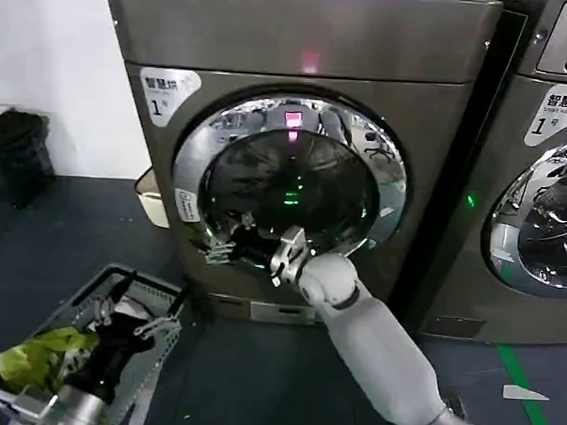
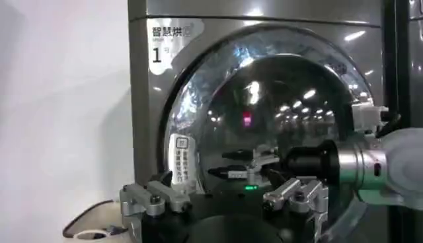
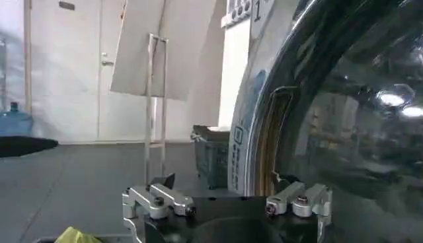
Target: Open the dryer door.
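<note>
The dryer door (image 1: 290,175), a round porthole with a wide chrome ring and dark glass, lies flush against the grey machine's front. My right arm reaches in from the lower right. Its gripper (image 1: 224,243) is open at the door's lower left rim. In the right wrist view one finger (image 3: 291,191) sits right by the ring's edge (image 3: 264,142) and the other finger (image 3: 165,185) hangs out over the floor. The left wrist view shows the door (image 2: 264,105) and the right gripper (image 2: 230,165) in front of the glass. My left gripper (image 2: 225,195) is open and empty, low at the left (image 1: 44,404).
A plastic basket (image 1: 160,334) of clothes with a yellow-green cloth (image 1: 32,357) stands on the dark floor at the front left. A neighbouring machine (image 1: 548,186) stands close on the right. A beige tub (image 1: 152,202) sits beside the dryer's left side.
</note>
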Tool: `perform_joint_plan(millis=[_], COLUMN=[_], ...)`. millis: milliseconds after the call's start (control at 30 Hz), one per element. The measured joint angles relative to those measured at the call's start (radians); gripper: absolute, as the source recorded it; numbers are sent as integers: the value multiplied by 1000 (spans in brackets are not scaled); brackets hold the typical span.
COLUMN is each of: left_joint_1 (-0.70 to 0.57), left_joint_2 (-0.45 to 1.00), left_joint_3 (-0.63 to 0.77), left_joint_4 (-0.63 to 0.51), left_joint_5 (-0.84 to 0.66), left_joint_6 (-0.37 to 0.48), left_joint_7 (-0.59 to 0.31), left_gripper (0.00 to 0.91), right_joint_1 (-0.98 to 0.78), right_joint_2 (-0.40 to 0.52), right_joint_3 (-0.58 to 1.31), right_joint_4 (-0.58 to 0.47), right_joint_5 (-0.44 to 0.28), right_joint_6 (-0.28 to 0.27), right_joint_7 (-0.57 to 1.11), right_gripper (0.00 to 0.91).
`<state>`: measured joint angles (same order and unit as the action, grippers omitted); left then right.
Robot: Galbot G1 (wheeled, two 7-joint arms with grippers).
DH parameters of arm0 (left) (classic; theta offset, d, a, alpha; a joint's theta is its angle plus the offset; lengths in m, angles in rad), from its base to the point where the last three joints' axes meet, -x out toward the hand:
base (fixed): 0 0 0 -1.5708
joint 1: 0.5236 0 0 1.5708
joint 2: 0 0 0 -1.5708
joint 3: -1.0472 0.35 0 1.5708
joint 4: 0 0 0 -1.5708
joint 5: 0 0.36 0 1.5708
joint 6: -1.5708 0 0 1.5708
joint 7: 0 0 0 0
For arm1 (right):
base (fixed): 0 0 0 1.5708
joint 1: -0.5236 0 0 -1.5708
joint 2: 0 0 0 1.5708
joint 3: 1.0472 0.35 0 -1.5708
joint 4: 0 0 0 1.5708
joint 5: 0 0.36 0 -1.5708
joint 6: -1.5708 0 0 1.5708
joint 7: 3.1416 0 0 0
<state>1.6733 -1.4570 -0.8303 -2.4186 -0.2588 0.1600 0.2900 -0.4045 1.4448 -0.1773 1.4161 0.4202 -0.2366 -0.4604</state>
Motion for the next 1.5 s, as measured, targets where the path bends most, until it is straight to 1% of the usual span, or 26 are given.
perform_joint_plan(millis=[267,467,667,867,933,1100,1233,1367,1500], left_joint_1=[-5,-4,0,1,-3,-25,-40,-54,-68], left_joint_2=[4,3,1,0,2,8,23,43,60], left_joint_3=[10,11,7,-3,-12,-31,-57,-91,-127], left_joint_4=[9,9,12,6,5,-8,-12,-18,-3], left_joint_5=[3,4,7,12,13,47,49,48,46], left_joint_6=[-3,-3,-1,18,39,140,213,258,268], left_joint_7=[-1,-1,0,4,4,3,25,24,27], left_gripper=[907,907,907,907,907,907,907,907,907], right_joint_1=[34,51,68,74,72,70,68,59,46], right_joint_2=[40,61,78,80,75,65,64,55,47], right_joint_3=[-14,-38,-61,-57,-51,-52,-59,-62,-60], right_joint_4=[-69,-104,-145,-168,-168,-160,-147,-130,-111], right_joint_5=[-16,-12,-4,4,5,23,34,42,52], right_joint_6=[12,11,44,48,52,52,50,46,40], right_joint_7=[15,-6,-2,-16,-36,-90,-133,-161,-181], right_gripper=[907,907,907,907,907,907,907,907,907])
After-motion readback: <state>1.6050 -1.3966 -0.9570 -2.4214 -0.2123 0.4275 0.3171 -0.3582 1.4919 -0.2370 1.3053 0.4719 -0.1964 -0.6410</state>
